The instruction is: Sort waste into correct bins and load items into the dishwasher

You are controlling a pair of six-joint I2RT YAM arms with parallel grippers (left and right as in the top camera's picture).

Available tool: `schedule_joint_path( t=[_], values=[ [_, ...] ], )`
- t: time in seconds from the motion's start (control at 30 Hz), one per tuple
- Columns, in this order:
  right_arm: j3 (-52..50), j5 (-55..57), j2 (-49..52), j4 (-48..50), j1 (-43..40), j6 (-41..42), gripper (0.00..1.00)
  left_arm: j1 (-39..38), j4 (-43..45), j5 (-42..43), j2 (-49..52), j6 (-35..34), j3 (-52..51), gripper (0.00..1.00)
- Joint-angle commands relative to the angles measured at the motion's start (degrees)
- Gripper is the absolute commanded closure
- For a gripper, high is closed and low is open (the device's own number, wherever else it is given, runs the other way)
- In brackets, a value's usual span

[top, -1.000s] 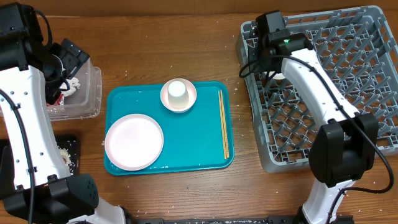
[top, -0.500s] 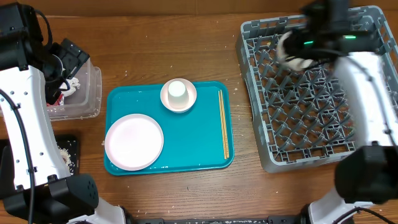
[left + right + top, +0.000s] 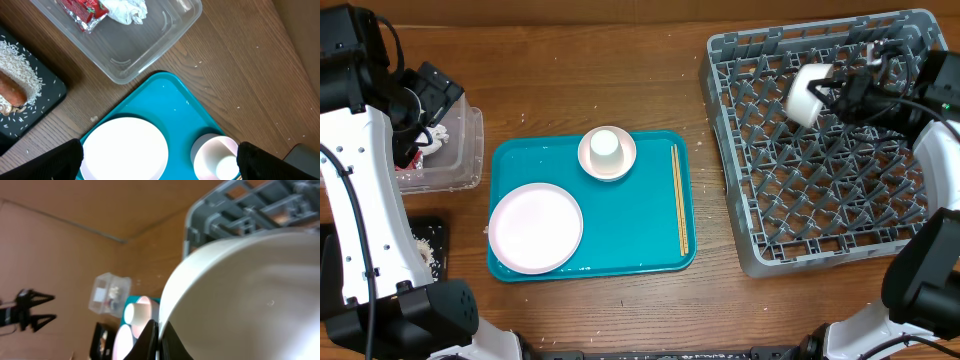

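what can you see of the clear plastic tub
The clear plastic tub is rectangular with rounded corners and see-through walls, standing open on the wooden table. A red wrapper and a crumpled white napkin lie inside at one end; the rest of its floor is bare. The black tray lies beside it, the teal tray close by.

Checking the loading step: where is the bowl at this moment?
Overhead view: the right end effector holds the bowl over the dish rack's far left part.
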Motion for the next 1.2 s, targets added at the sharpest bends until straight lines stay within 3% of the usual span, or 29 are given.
schedule_joint_path(
  t=[0.0, 1.17],
  values=[
    [-2.0, -8.9, -0.9, 3.3, 0.1, -0.7, 0.96, 0.0, 0.0, 0.4, 0.1, 1.1, 0.4, 0.0],
    [-4.1, -3.7, 3.3, 4.3, -1.1, 0.0, 0.96, 0.0, 0.0, 0.4, 0.1, 1.1, 0.4, 0.0]
  ],
)
